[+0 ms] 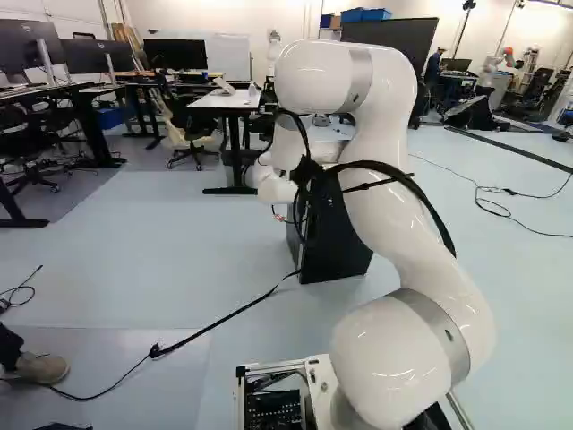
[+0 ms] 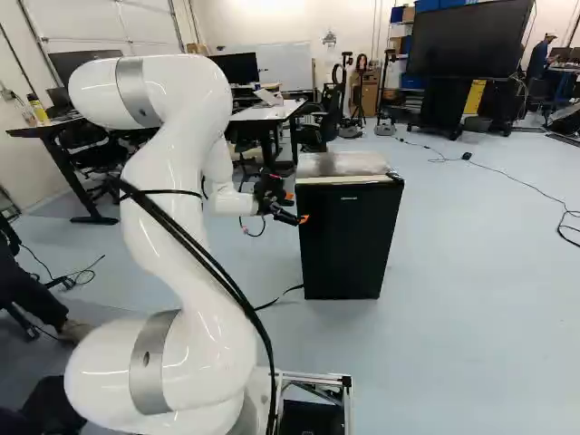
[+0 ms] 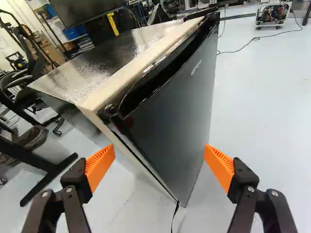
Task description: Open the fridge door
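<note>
In the right base view my gripper [image 2: 297, 207] is at the upper left edge of the black fridge [image 2: 350, 245]. The wrist view shows the gripper [image 3: 159, 158] open, its orange pads wide apart. Ahead of it is the fridge's near upper corner, with the dark door [image 3: 175, 97] on one side and the pale top edge [image 3: 131, 68] on the other. The door lies against the body, and a recess runs along its top. No grip on it shows. Whether a finger touches the fridge I cannot tell. My arm partly hides the fridge [image 1: 336, 246] in the left base view.
A black cable [image 1: 215, 324] lies on the floor left of the fridge. Behind it stand a white-topped desk [image 1: 224, 100] and office chairs [image 1: 190, 125]. A large dark screen [image 2: 468, 38] is farther back. A person's shoe [image 1: 40, 369] shows at the left.
</note>
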`<state>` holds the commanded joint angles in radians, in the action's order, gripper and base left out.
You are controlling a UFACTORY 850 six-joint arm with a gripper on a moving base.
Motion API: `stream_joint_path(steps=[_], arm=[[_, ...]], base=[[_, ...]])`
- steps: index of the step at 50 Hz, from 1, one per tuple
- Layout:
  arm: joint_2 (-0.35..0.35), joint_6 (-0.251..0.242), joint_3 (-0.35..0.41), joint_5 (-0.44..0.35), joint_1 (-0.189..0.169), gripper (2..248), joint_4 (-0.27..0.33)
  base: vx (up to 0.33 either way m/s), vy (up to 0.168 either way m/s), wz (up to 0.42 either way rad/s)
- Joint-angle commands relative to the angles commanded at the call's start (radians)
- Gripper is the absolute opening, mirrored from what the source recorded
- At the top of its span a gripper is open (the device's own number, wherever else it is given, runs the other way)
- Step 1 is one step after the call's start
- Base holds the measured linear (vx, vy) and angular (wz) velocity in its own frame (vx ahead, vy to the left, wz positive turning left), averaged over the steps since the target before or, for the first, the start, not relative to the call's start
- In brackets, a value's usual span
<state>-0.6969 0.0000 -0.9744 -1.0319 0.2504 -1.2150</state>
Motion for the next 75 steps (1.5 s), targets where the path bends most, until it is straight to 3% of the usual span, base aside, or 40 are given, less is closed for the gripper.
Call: stream_joint_path(steps=[17, 44, 56, 75], arm=[[-0.004, 0.000, -0.006, 0.000, -0.023, 247, -0.019], [0.054, 0.000, 0.090, 0.000, -0.076, 247, -0.044], [0.081, 0.000, 0.136, 0.006, -0.100, 247, -0.119], [0.120, 0.000, 0.204, 0.040, -0.141, 247, -0.310]], base=[[0.000, 0.000, 0.000], [0.000, 0.008, 0.038], [0.000, 0.022, 0.097], [0.000, 0.026, 0.120]])
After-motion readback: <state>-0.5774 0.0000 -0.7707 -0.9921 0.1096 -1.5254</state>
